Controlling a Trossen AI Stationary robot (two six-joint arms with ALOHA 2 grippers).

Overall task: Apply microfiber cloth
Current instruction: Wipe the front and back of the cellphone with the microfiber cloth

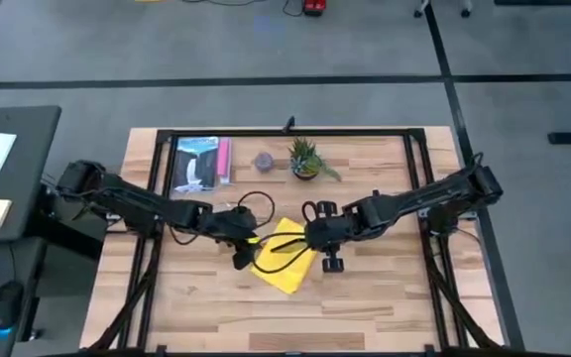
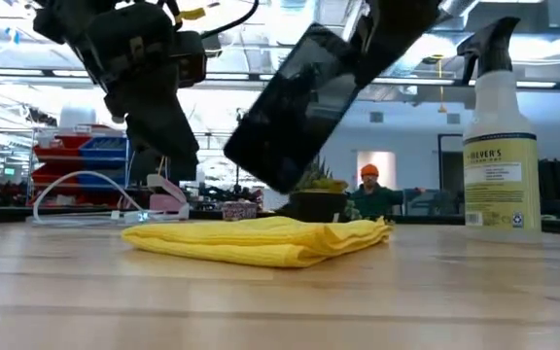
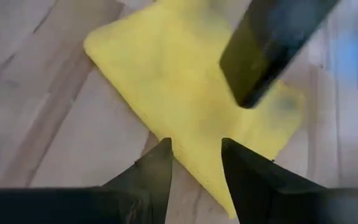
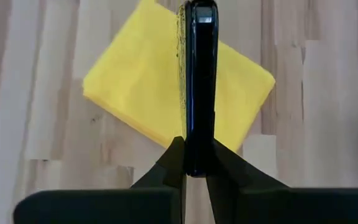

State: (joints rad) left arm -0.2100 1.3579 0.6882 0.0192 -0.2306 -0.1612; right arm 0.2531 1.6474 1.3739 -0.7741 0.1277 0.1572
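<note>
Holding the phone (image 4: pixel 197 87) clenched above the cloth (image 1: pixel 285 260), the right gripper (image 4: pixel 195 163) waits while the released left gripper (image 3: pixel 194 163), at the cloth's nine o'clock edge, must likely grasp it.

Both arms are dark, jointed links ending in black two-finger grippers: left gripper (image 3: pixel 194 165), right gripper (image 4: pixel 196 158). Fingers (image 3: pixel 154 174) are flat, tapered, matte wedges. Black cables loop behind the jaws.
</note>
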